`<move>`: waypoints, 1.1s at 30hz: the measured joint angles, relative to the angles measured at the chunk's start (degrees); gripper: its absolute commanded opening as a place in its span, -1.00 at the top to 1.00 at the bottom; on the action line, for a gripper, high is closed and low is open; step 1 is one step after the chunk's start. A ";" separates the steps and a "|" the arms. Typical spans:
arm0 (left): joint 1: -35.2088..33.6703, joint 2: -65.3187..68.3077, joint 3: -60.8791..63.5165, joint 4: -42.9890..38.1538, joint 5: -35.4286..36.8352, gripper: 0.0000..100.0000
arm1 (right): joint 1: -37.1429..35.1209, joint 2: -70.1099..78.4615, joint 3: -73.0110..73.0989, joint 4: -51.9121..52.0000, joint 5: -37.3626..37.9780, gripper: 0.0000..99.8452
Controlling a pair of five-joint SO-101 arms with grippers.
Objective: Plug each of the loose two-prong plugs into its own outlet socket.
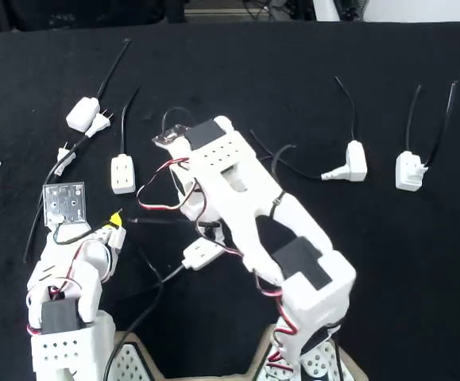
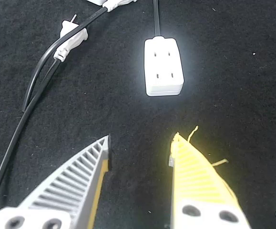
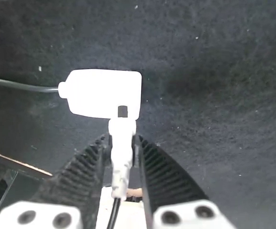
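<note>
My right gripper [image 3: 122, 141] is closed on a white plug [image 3: 122, 160], with one black ribbed finger pressed to each side of it. The plug's front end touches the edge of a white outlet block [image 3: 102, 93] lying on the black table [image 3: 223, 71]. I cannot tell whether the prongs are seated. A black cord leaves the block's end.

My left gripper [image 2: 140, 143] is open and holds nothing. Its grey finger [image 2: 80, 176] and yellow finger [image 2: 195, 176] are spread apart just above the table. Ahead of them lies a white double outlet socket [image 2: 164, 67], slots facing up. Off to one side of it, a loose two-prong plug [image 2: 71, 39] lies on its black cord, prongs pointing away from me.

In the high view, a third plug [image 1: 355, 163] and a fourth plug [image 1: 408, 171] lie near each other on my right, well apart from both arms.
</note>
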 measured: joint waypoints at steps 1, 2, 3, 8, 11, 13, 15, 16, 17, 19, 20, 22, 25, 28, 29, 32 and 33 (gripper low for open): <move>0.00 0.00 0.00 0.00 0.00 0.58 | 0.00 0.88 0.00 0.00 0.00 0.98; 0.00 0.00 0.00 0.00 0.00 0.58 | 0.00 1.76 0.00 0.00 0.00 0.98; 0.00 0.00 0.00 0.00 0.00 0.58 | 0.00 2.46 0.00 0.00 0.00 0.98; 0.00 0.00 0.00 0.00 0.00 0.58 | 0.00 3.78 -1.23 0.00 0.00 0.98; 0.00 0.00 0.00 0.00 0.00 0.58 | 0.00 4.04 -1.23 0.00 0.00 0.98; 0.00 0.00 0.00 0.00 0.00 0.58 | 0.00 4.04 -1.23 0.00 0.00 0.98; 0.00 0.00 0.00 0.00 0.00 0.58 | 0.00 4.04 -1.23 0.00 0.00 0.98; 0.00 0.00 0.00 0.00 0.00 0.58 | 0.00 4.04 -1.23 0.00 0.00 0.98; 0.00 0.00 0.00 0.00 0.00 0.58 | 0.00 4.04 -1.23 0.00 0.00 0.98; 0.00 0.00 0.00 0.00 0.00 0.58 | 0.00 4.04 -1.23 0.00 0.00 0.98; 0.00 0.00 0.00 0.00 0.00 0.58 | 0.00 4.04 -1.23 0.00 0.00 0.98; 0.00 0.00 0.00 0.00 0.00 0.58 | 0.00 4.04 -1.23 0.00 0.00 0.98; 0.00 0.00 0.00 0.00 0.00 0.58 | 0.00 4.04 -1.23 0.00 0.00 0.98; 0.00 0.00 0.00 0.00 0.00 0.58 | 0.00 4.04 -1.23 0.00 0.00 0.98; 0.00 0.00 0.00 0.00 0.00 0.58 | 0.00 4.04 -1.23 0.00 0.00 0.98; 0.00 0.00 0.00 0.00 0.00 0.58 | 0.00 4.04 -1.23 0.00 0.00 0.98; 0.00 0.00 0.00 0.00 0.00 0.58 | 0.00 4.04 -1.23 0.00 0.00 0.98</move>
